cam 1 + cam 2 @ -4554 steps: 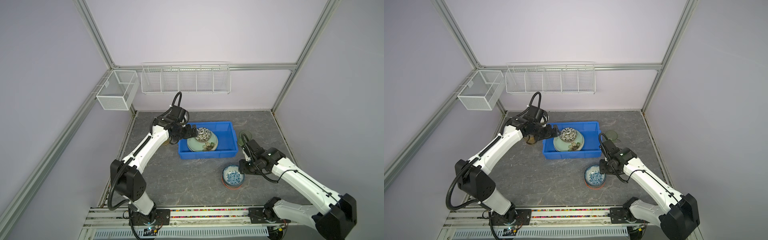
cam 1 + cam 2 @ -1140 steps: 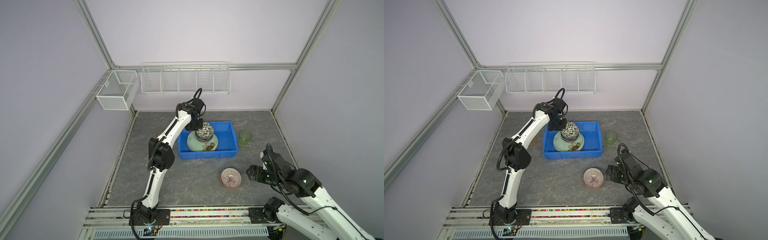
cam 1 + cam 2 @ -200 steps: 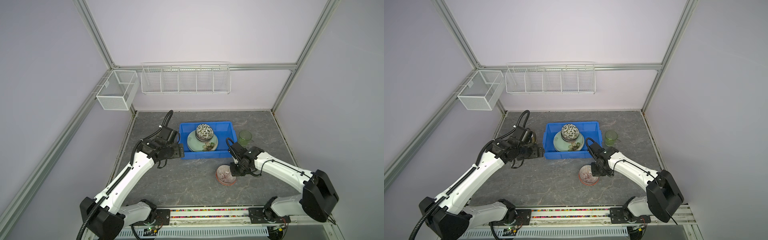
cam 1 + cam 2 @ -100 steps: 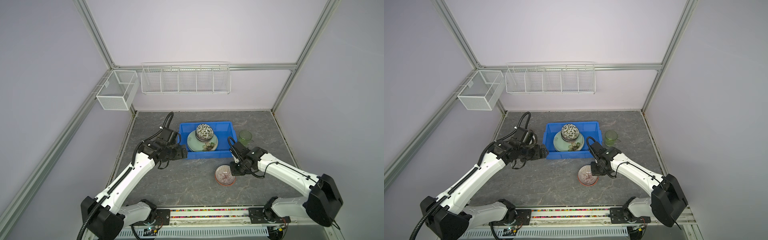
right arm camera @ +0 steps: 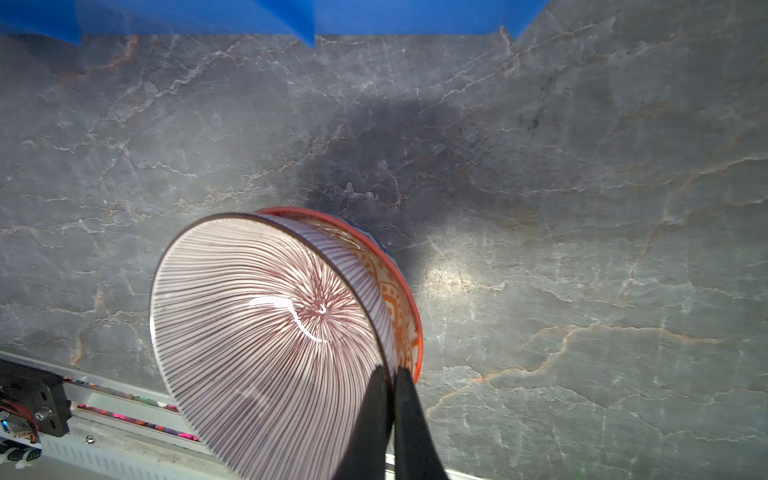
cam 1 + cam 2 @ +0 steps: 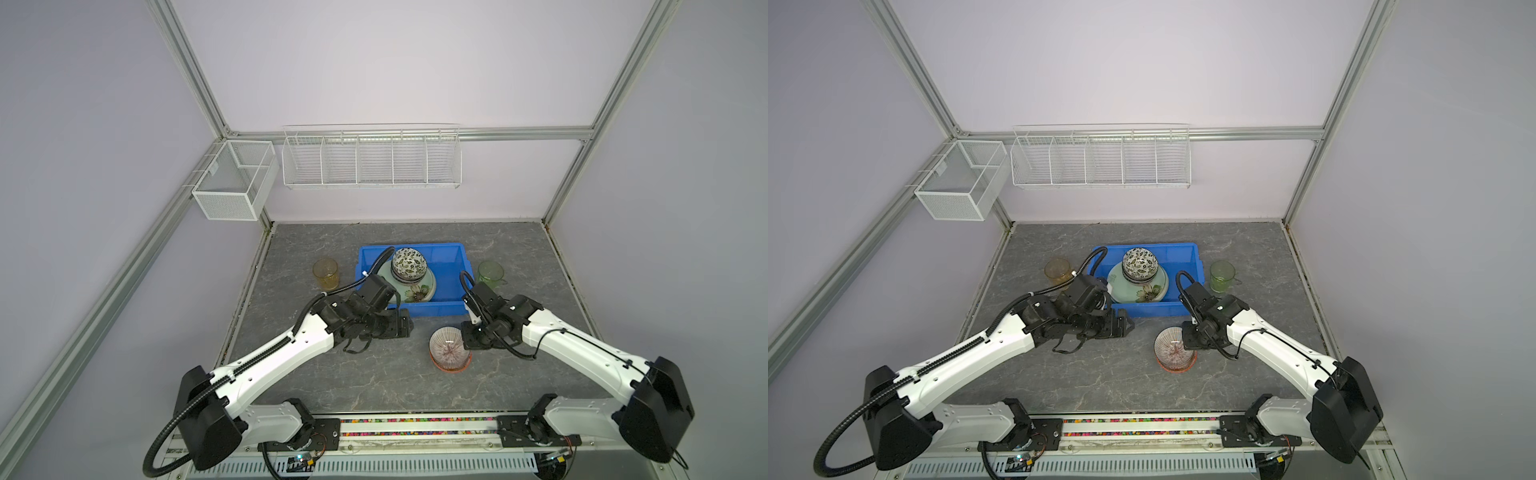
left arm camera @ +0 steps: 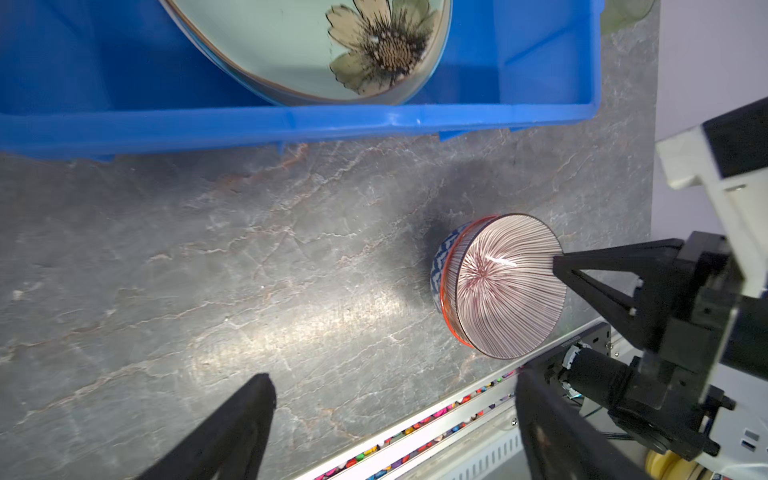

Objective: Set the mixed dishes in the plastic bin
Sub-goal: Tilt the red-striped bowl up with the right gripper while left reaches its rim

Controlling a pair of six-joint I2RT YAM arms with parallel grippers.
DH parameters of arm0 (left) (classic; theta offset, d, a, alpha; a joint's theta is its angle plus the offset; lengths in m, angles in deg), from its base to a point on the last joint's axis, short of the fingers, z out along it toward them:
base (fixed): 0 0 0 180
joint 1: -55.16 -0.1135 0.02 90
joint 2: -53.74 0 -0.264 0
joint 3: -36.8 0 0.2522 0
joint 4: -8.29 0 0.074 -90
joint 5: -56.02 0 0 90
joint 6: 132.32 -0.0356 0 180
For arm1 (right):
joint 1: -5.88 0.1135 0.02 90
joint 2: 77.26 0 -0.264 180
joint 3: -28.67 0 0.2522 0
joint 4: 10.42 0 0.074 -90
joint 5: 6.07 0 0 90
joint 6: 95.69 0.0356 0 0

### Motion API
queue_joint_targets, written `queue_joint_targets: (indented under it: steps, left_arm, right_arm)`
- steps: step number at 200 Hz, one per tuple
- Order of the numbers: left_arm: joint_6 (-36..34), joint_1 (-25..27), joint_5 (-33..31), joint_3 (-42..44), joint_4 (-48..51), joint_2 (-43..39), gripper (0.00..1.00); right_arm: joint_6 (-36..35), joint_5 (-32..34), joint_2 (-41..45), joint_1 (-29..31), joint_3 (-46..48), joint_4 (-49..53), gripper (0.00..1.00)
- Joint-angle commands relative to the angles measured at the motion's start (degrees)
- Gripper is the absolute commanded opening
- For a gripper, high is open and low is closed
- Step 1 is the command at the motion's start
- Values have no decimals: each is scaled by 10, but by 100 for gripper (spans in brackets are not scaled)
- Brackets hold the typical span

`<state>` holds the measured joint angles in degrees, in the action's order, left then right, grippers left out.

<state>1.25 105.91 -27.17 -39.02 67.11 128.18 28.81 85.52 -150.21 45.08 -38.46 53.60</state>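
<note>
My right gripper (image 5: 388, 376) is clamped shut on the rim of the white ceramic bowl with fine maroon radial stripes (image 5: 266, 332). One finger is inside the wall and one outside. The bowl sits tilted, nested in a second small bowl with an orange rim and a blue patterned outside (image 7: 440, 266). I cannot tell whether my outer finger is between the two bowls or has caught both rims. The pair is on the grey marbled table (image 6: 332, 374), toward its front edge, just off the near right corner of the shallow bright blue plastic bin (image 6: 436, 309). My left gripper (image 7: 392, 378) is spread wide and empty, well above the table beside the bin's near wall. The bin holds the round pale green plate with a flower (image 6: 419, 293) and a leaf-patterned bowl (image 6: 409, 262) stacked on it. The amber glass cup (image 6: 325, 273) stands outside the bin's left wall and the green glass cup (image 6: 490, 274) outside its right wall. I judge the striped bowl stiff, glazed, slippery and brittle, with some weight for its size. Held at a single point on the rim, it will want to swing or twist, and the nested bowl may cling and then drop. I would grip deep on the rim and carry it low and slowly. The cups I would take across the lip or around the wall.
</note>
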Motion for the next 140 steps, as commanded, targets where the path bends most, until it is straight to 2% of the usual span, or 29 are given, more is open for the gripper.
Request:
queue_joint_targets:
  steps: [1, 45, 94, 140]
  left_arm:
    - [20, 22, 8, -27, -20, 31, 89]
    - [27, 66, 13, -52, -44, 83, 87]
    - [17, 75, 26, -81, -54, 136, 82]
    - [-4, 77, 42, -118, -47, 186, 65]
  right_arm:
    - [12, -13, 25, -2, -14, -6, 7]
    - [18, -10, 48, -3, -14, -1, 7]
    - [25, -11, 61, -3, -19, -1, 7]
    - [31, -5, 74, -3, -28, 4, 7]
